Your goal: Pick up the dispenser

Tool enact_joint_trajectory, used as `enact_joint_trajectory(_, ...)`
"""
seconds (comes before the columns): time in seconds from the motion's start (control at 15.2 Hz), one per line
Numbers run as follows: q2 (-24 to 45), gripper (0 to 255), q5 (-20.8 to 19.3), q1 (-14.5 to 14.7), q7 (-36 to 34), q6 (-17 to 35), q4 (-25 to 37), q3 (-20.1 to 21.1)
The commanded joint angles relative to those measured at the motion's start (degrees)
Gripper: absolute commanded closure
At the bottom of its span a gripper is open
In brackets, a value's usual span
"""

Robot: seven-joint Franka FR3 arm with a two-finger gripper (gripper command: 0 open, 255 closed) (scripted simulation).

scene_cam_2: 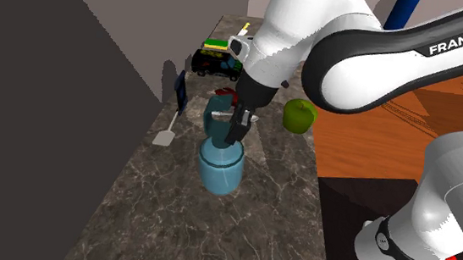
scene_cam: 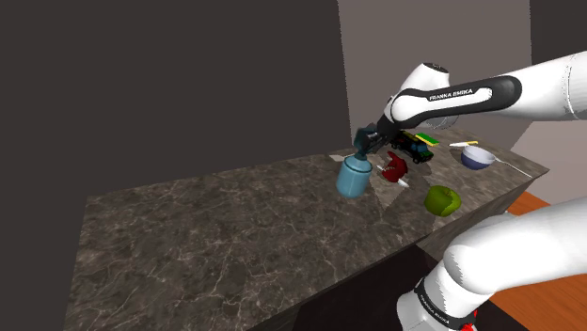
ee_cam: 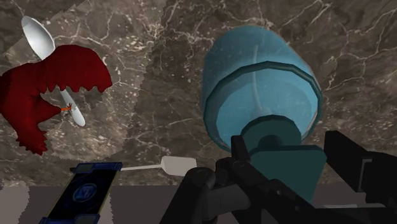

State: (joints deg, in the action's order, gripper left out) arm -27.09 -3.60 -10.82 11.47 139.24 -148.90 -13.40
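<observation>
Read the shoulder view from left to right. You see first the dark veined counter [scene_cam: 207, 235], then the blue dispenser [scene_cam: 353, 179] standing upright on it, with the black claw [scene_cam: 364, 143] at its top. In the wrist view the fingers [ee_cam: 347, 168] clasp the dispenser's pump head from both sides. Just right of the dispenser lies a red dinosaur toy [scene_cam: 395, 167]. Next comes a green fruit [scene_cam: 441, 198] near the counter's edge, and a pale bowl [scene_cam: 477, 156] sits farthest right.
</observation>
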Motion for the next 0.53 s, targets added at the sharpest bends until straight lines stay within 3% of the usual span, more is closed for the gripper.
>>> enact_joint_trajectory(0.0, -0.6, 255, -0.1, 0.0, -0.1, -1.3, 0.7, 0.2)
enact_joint_trajectory(0.46, -2.6, 255, -0.1, -0.1, -0.5, -7.3, 4.6, 0.8)
